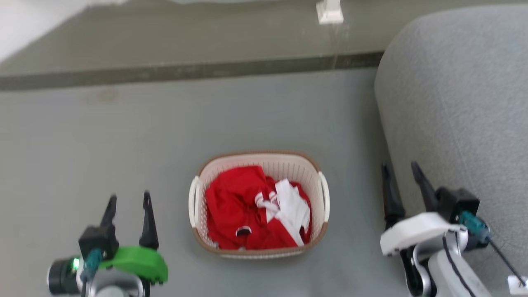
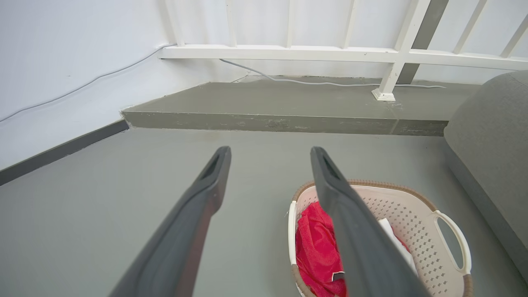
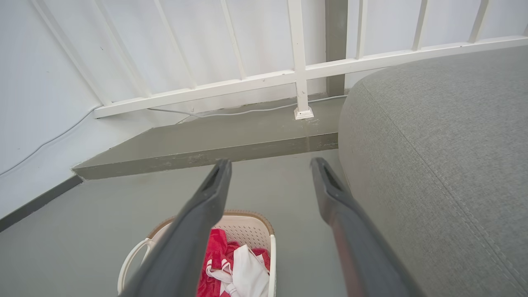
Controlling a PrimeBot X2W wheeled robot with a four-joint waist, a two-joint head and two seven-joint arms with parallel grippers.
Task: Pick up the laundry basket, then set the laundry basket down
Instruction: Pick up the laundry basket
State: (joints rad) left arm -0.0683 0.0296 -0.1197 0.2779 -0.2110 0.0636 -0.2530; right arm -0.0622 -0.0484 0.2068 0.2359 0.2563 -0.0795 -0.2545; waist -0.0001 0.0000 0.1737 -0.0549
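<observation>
On the grey floor (image 1: 123, 144), the laundry basket (image 1: 284, 165) is standing upright between the two grippers and touching neither. It is holding a red garment (image 1: 235, 206) with a white garment (image 1: 293, 206) lying across it. Its white loop handles (image 1: 192, 202) are standing free at both sides. The left gripper (image 1: 129, 197) is hovering well to the basket's left, fingers parted wide and holding nothing. The right gripper (image 1: 399, 166) is hovering to the basket's right, just beside the grey sofa (image 1: 453, 103), likewise wide apart and empty. Beyond the basket, a raised step (image 1: 185, 45) is carrying a white railing (image 2: 288, 51).
</observation>
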